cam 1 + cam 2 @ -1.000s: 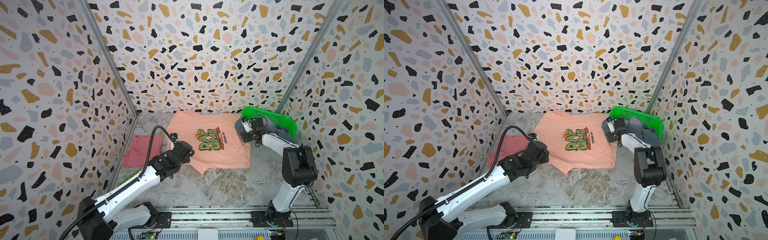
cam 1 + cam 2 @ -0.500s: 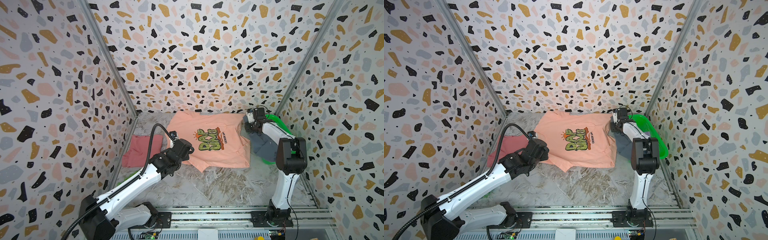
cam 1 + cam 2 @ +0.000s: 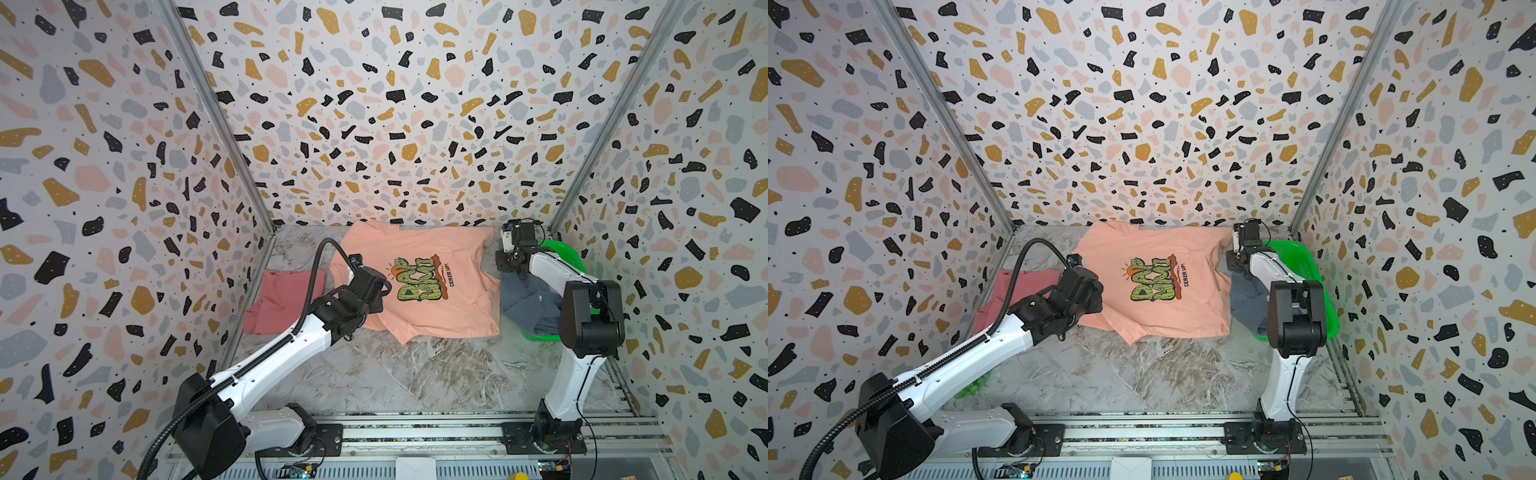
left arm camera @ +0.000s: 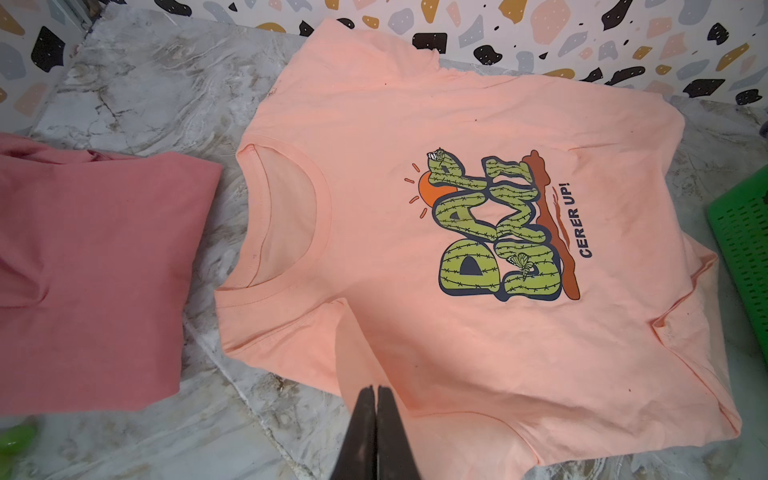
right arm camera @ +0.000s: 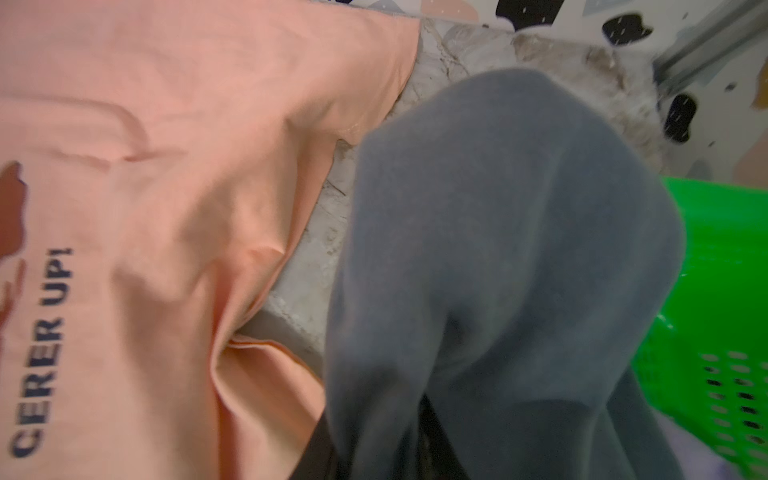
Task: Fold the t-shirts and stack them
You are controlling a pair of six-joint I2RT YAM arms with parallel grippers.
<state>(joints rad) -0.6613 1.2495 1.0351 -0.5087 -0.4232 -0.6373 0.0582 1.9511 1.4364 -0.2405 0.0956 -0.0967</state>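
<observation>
Since a second ago grey tee (image 3: 528,303) trails farther out of basket (image 3: 561,249) | we see right gripper (image 3: 506,265) closing on it by back wall | peach tee (image 3: 419,286) flat mid-table, red tee (image 3: 282,299) beside | left gripper (image 4: 377,415) closed over peach tee

Lab test cell: terrazzo-patterned walls (image 3: 395,104), aluminium base rail (image 3: 415,432).

peach-orange tee (image 3: 465,307): spread flat, print up, collar leftward, back of table (image 3: 415,374) | dusty rose-red tee (image 3: 282,299): folded, just beside that collar, apart | slate blue-grey tee (image 3: 528,303): bunched, far end lifted, right of peach hem
</observation>
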